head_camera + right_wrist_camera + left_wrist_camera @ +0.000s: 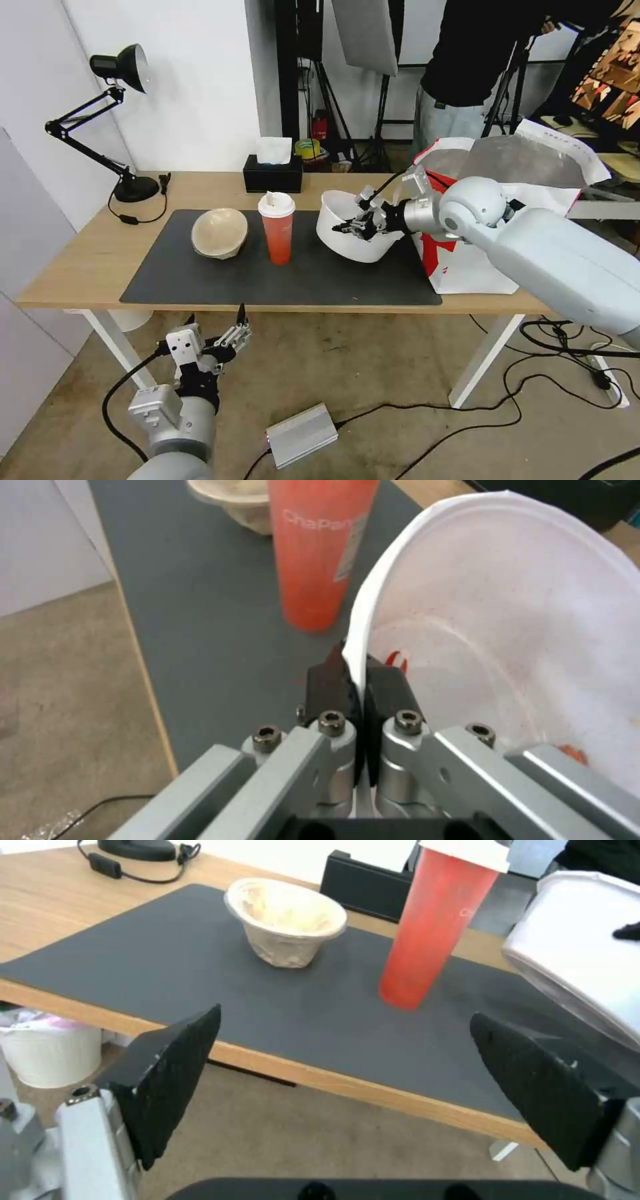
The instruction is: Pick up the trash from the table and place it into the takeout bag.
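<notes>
Right gripper [352, 227] sits centre-right of the head view, pinched tight on the near rim of the white bowl [353, 241]; in the right wrist view the two black fingers [328, 682] clamp the thin rim of the bowl [507, 645] between them, one inside, one outside; bowl is tilted with its opening toward the upper right of the head frame, its underside looks just above or barely on the dark grey mat [280, 267], contact hard to tell; red smears inside the bowl.

Red drink cup [277, 229] with white lid stands upright on the mat at centre frame, just left of the white bowl, apart from it; beige bowl [219, 233] stands upright on the mat further left, opening facing the camera.

Takeout bag [507, 200] stands at the right end of the table [87, 260], mouth open, foil lining showing, just behind the right arm's wrist; white bowl is near the bag, not in it.

Left gripper [217, 331] hangs at lower left of the head view, below the table's front edge, jaws spread wide, holding nothing; left wrist view shows both black pads [175, 1075] far apart with the mat [200, 980], beige bowl [287, 922] and cup [430, 930] beyond.

Black tissue box [272, 175] at the back edge of the table, centre; black desk lamp [120, 120] upper left.
</notes>
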You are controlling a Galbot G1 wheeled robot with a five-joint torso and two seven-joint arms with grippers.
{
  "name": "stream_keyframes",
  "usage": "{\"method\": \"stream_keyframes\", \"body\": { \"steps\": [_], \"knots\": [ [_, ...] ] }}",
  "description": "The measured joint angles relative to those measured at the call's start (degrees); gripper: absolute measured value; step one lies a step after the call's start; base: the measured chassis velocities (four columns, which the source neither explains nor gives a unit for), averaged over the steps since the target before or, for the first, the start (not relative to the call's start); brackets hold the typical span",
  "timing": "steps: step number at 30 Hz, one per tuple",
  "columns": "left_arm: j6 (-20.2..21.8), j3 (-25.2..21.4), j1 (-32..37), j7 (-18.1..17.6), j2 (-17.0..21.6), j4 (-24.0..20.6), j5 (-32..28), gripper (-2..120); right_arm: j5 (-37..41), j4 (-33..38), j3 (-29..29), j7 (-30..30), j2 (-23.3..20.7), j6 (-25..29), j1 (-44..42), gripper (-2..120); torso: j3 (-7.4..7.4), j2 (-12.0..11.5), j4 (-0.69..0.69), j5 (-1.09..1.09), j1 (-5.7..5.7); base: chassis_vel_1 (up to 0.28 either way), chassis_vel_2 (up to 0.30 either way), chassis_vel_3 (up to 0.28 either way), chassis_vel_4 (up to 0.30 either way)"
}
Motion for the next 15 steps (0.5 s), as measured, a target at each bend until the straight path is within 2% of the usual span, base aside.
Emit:
{"method": "stream_keyframes", "body": {
  "steps": [15],
  "knots": [
    [-0.3,-0.1,0.2,-0.1,0.1,0.1,0.1,100,1.1,7.3,2.0,0.4,-4.5,-0.2,-3.7,0,0.00,0.0,0.00,0.00,0.00,0.000,0.000,0.000,0.000]
  ]
}}
